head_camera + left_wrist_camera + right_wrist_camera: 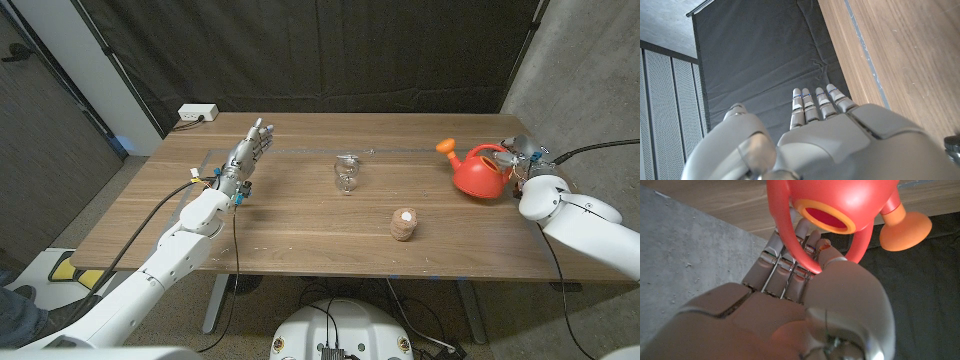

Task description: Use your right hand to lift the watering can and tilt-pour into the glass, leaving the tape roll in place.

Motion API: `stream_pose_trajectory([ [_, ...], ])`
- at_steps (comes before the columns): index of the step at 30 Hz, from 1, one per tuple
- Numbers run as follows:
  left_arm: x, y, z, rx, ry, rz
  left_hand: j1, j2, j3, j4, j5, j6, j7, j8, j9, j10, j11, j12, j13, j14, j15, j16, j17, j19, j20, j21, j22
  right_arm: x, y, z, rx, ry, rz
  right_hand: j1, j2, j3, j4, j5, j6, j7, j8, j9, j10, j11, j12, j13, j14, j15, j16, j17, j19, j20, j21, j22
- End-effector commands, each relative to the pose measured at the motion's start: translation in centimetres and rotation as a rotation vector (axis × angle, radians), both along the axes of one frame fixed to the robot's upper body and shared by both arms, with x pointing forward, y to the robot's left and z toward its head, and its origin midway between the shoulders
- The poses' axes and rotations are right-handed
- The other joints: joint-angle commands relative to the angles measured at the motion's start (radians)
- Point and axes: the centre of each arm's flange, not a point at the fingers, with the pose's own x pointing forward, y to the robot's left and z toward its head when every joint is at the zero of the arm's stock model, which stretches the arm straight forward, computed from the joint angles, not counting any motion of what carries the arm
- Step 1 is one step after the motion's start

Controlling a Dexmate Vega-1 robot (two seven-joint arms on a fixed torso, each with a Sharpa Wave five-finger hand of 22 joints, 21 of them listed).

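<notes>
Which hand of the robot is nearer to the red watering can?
The right hand: its fingers wrap the handle of the watering can on the table's right side. The left hand stands far away near the left edge, beyond the glass.

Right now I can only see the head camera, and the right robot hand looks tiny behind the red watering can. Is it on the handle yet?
Observer: In the right wrist view, the right robot hand has its fingers reaching under the handle of the watering can, with the thumb beside it. I cannot tell whether it is squeezing.
Operator: Is the other robot hand holding something?
Observer: No. The left wrist view shows the left robot hand with straight fingers and nothing in it.
</notes>
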Motion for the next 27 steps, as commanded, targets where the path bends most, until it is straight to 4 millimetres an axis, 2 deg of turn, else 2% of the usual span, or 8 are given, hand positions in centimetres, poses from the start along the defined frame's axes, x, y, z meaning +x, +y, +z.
stream_pose_trajectory([
  [1,-0.4,0.5,0.2,-0.006,-0.004,0.022,0.006,0.002,-0.005,0.004,0.001,0.011,-0.001,-0.004,0.004,0.009,-0.005,-0.003,0.005,0.009,0.0,-0.003,0.002,0.002,0.006,-0.002,0.003,-1.3,3.1,2.2,-0.128,-0.059,0.009,-0.02,0.01,0.005,0.017,0.0,-0.023,0.0,-0.01,0.006,0.006,-0.006,-0.007,0.007,0.007,-0.066,-0.005,0.004,-0.012,-0.095,0.009,0.007],
  [14,-1.9,1.7,0.7,0.009,-0.014,0.062,0.013,0.008,-0.004,0.003,0.0,0.014,0.003,-0.005,0.004,0.008,0.007,-0.005,0.005,0.012,0.002,-0.003,0.002,0.003,0.007,-0.002,0.003,-2.1,6.4,4.2,-0.25,-0.113,0.047,-0.02,0.01,0.011,0.025,0.002,-0.018,0.001,-0.013,0.006,0.01,-0.009,-0.008,0.008,0.008,-0.067,-0.006,0.009,-0.018,-0.096,0.017,0.012],
  [27,-2.8,3.0,0.7,0.036,-0.025,0.072,0.023,0.01,-0.003,-0.001,-0.003,0.005,-0.001,-0.012,0.004,0.003,0.0,-0.01,0.005,0.008,-0.005,-0.006,0.001,-0.001,0.005,-0.004,0.003,-3.5,9.5,5.4,-0.334,-0.13,0.067,-0.021,0.011,0.02,0.037,0.004,-0.028,-0.003,-0.017,0.015,0.001,-0.016,-0.011,0.017,0.005,-0.068,-0.008,0.014,-0.029,-0.096,0.027,0.018],
])
